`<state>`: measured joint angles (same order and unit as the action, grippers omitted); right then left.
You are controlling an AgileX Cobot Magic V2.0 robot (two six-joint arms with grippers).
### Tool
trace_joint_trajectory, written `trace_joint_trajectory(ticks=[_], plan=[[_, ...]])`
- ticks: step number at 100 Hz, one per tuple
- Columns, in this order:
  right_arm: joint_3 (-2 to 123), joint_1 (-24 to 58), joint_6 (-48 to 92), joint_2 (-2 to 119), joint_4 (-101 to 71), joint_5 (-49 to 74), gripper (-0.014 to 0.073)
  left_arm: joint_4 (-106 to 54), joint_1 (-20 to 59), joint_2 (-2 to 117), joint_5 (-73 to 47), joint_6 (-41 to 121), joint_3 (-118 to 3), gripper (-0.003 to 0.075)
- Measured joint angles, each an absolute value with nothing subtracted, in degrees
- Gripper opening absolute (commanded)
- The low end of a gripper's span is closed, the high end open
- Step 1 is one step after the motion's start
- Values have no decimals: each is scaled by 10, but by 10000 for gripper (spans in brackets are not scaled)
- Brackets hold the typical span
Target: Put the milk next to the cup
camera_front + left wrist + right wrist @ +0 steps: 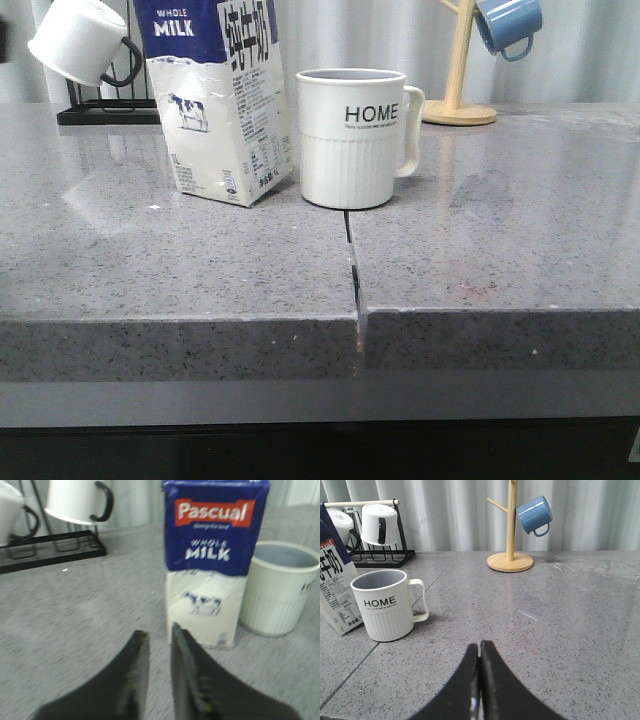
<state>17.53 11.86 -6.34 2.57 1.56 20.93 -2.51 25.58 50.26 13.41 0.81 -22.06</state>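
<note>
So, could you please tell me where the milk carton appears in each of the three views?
Front view: milk stands upper left, just left of the cup.
Left wrist view: fills the centre-right, cup at its right.
Right wrist view: only an edge at far left.
Shared landmark: the cup, beside the carton in all views.

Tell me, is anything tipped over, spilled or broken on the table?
Nothing stands out. The milk stands upright beside the cup, which is upright too, and no spill shows on the grey table. The carton's front looks a little creased, but it is closed and intact. The blue mug hangs on its wooden stand, as it should.
</note>
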Motion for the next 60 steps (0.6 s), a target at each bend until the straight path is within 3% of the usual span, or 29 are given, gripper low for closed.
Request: trace_joint_trajectory(ticks=[35, 60], plan=[[175, 119, -63, 26, 16, 209, -66, 19, 106, 254, -65, -32, -176, -21], [175, 119, -63, 26, 16, 209, -66, 20, 66, 104, -154, -36, -135, -20]])
